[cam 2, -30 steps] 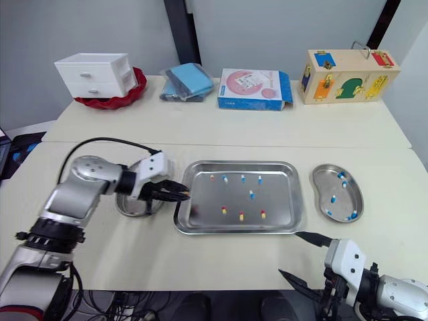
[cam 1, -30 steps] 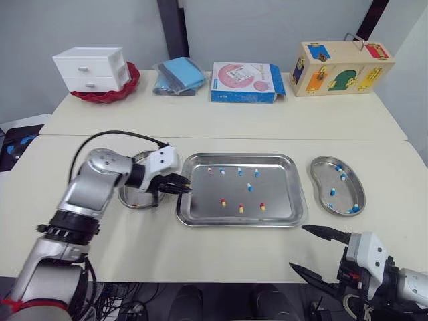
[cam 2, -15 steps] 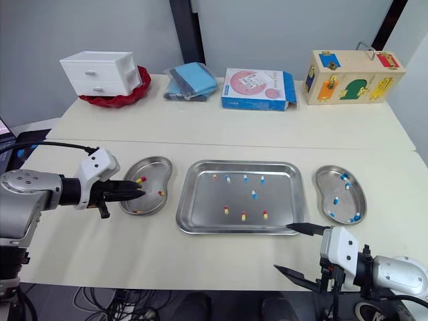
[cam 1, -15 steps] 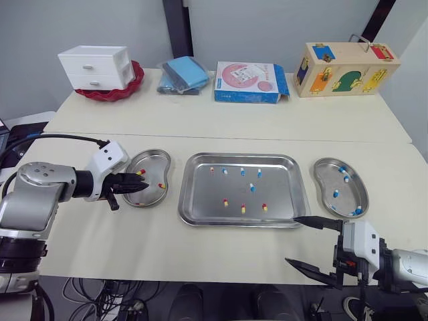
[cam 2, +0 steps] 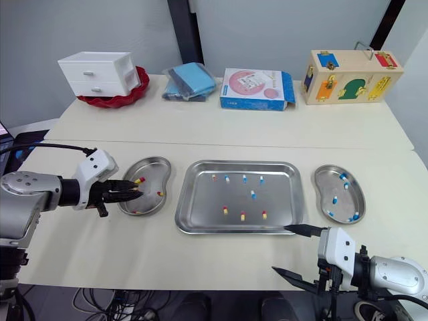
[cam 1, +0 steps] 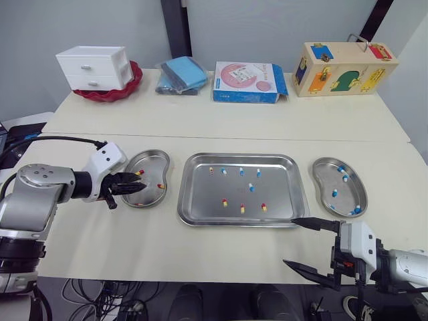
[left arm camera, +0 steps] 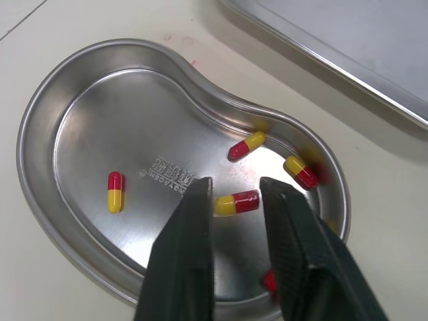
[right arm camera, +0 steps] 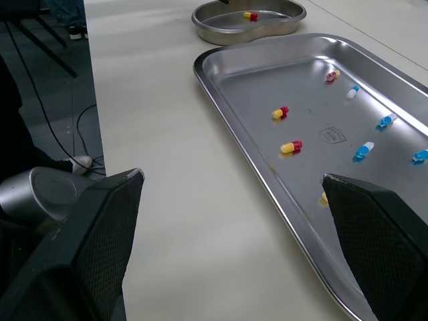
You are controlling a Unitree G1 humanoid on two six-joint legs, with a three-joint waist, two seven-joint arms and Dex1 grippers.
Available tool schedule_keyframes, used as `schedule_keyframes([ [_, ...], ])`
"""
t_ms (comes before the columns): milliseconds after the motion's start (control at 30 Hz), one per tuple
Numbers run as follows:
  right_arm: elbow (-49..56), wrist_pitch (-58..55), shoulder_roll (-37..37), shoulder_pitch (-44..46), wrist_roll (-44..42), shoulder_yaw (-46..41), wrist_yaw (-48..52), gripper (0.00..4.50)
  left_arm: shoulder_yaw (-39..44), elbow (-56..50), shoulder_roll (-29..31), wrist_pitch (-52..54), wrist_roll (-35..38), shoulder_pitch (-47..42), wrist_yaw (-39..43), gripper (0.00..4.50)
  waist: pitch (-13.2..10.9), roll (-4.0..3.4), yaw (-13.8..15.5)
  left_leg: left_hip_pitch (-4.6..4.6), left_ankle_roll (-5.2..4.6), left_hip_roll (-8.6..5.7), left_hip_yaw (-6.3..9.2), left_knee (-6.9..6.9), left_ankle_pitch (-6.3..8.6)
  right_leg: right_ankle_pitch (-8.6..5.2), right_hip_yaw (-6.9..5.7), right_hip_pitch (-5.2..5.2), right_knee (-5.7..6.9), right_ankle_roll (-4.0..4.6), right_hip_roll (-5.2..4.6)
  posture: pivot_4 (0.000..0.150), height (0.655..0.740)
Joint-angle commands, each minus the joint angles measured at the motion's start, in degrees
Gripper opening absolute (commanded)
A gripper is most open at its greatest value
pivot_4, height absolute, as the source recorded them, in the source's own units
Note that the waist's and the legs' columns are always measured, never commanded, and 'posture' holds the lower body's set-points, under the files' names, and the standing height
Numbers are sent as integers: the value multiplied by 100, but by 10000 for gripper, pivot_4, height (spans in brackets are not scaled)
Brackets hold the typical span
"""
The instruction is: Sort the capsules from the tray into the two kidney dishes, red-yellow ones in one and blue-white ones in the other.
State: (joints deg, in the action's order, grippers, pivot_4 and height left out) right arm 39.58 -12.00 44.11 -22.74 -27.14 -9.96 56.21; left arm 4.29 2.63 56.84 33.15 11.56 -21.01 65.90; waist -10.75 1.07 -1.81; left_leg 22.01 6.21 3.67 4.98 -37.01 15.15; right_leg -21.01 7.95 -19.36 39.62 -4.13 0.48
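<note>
You're at the drop-off end of a red-yellow run. The left tool [left arm camera: 234, 182] hovers low over the left dish [left arm camera: 114, 127], its two black fingers parted by a narrow gap. A red-yellow capsule [left arm camera: 237, 202] lies crosswise in that gap on the dish floor. It looks loose rather than pinched, so treat the tool as open and empty. A few other red-yellow capsules sit around it in the same dish. The right tool [cam 1: 290, 241] hangs spread wide and holding nothing, just off the front right corner of the tray [cam 1: 181, 200]. The right dish [cam 1: 324, 177] sits beyond that end of the tray and has a handful of blue-white ones in it. The job looks about half done, as the tray has several red-yellow capsules, mostly toward its near side, and blue-white capsules [cam 1: 250, 187] along its far side and middle. Next, lift the left tool straight up so the fingers don't flick the loose capsule. Then bring it across to the nearest red-yellow one on the tray. Come down with the fingers astride its narrow width, since it will skate on the steel. The right tool is well placed to take a blue-white one.
</note>
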Motion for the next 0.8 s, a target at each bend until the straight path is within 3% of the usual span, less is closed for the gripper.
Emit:
schedule_keyframes([
  [33,57,22,-14,-40,-99,-125,-23,45000,-26,-28,172,-47,19,-149,66,24110,0,0,2,0,0,0,0,0,0,0,0,0,0,0,0,1500,7400],
  [267,47,101,-59,-145,-58,-137,-38,45000,-115,18,165,-46,8,-256,119,44417,0,0,1,0,0,0,0,0,0,0,0,0,0,0,0,1500,7400],
  [800,177,260,-343,-42,-304,-171,-149,45000,-240,176,182,-137,-16,-374,161,44417,0,0,-1,0,0,0,0,0,0,0,0,0,0,0,0,1500,7400],
])
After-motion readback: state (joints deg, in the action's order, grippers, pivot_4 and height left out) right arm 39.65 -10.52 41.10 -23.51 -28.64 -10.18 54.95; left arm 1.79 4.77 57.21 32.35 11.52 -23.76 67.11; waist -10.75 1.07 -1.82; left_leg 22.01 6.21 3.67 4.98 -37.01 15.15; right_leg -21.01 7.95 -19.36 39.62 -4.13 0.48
